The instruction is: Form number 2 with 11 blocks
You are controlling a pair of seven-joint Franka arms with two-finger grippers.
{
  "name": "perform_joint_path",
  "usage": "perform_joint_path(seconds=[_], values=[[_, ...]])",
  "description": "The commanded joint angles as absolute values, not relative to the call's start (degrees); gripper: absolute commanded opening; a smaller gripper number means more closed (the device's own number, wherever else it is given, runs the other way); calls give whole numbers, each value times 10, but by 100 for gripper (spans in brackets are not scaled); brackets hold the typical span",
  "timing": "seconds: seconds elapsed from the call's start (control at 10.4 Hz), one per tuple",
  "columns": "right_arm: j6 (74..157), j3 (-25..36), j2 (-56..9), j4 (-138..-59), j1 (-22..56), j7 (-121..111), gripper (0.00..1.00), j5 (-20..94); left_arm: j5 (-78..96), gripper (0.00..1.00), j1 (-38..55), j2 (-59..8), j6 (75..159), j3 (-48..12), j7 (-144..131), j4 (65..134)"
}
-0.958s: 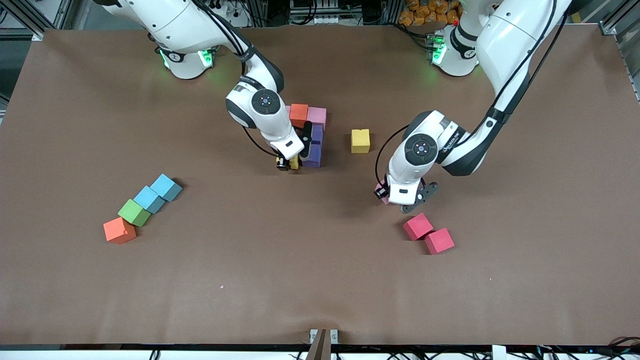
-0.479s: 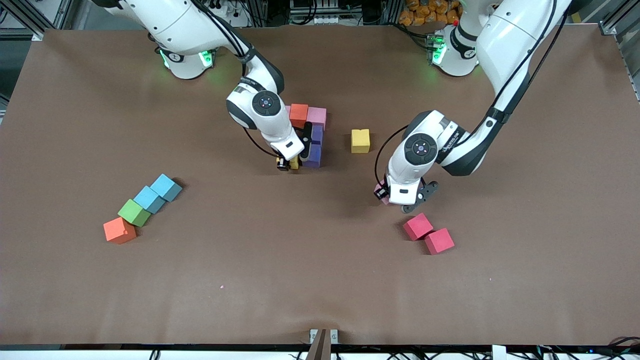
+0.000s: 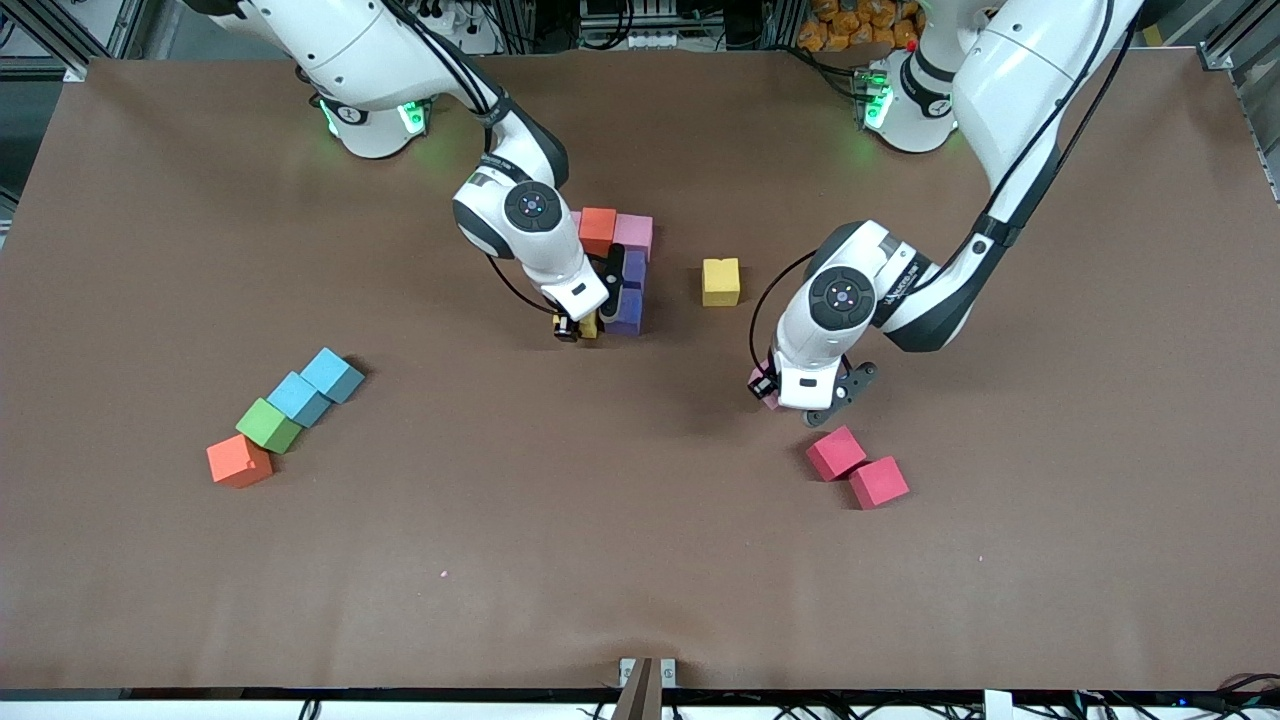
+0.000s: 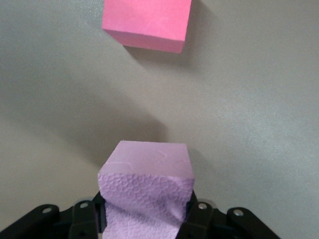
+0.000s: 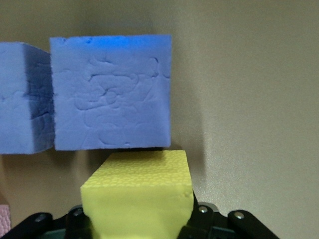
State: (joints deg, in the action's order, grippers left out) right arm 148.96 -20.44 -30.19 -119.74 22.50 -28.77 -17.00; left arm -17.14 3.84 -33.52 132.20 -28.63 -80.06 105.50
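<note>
My right gripper (image 3: 578, 326) (image 5: 139, 221) is shut on a yellow block (image 3: 591, 324) (image 5: 138, 191), low beside a purple block (image 3: 626, 311) (image 5: 112, 92). A second purple block (image 3: 633, 268) (image 5: 20, 99), a pink block (image 3: 634, 233) and an orange block (image 3: 598, 228) adjoin it in a cluster. My left gripper (image 3: 768, 388) (image 4: 147, 216) is shut on a pale pink block (image 3: 763, 385) (image 4: 147, 191) over bare table, close to two red blocks (image 3: 836, 452) (image 3: 878, 481); one red block (image 4: 147, 25) shows in the left wrist view. Another yellow block (image 3: 721, 281) lies loose between the arms.
Toward the right arm's end lies a diagonal row: two light blue blocks (image 3: 331, 374) (image 3: 298, 397), a green cube (image 3: 268, 424) and an orange block (image 3: 239, 461). A small metal fixture (image 3: 647, 675) sits at the table edge nearest the front camera.
</note>
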Motion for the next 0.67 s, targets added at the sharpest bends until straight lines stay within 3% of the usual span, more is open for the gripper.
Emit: perform_joint_path(seconds=[0.0,0.57], values=[[1485,-214,-310,-1192,231,-259,4,-172,-160,41,36,-326,1317,-288,-806,1057],[1491,-214,-319,-1179,240,-248,4,-173,-160,41,36,-326,1317,-288,-809,1057]])
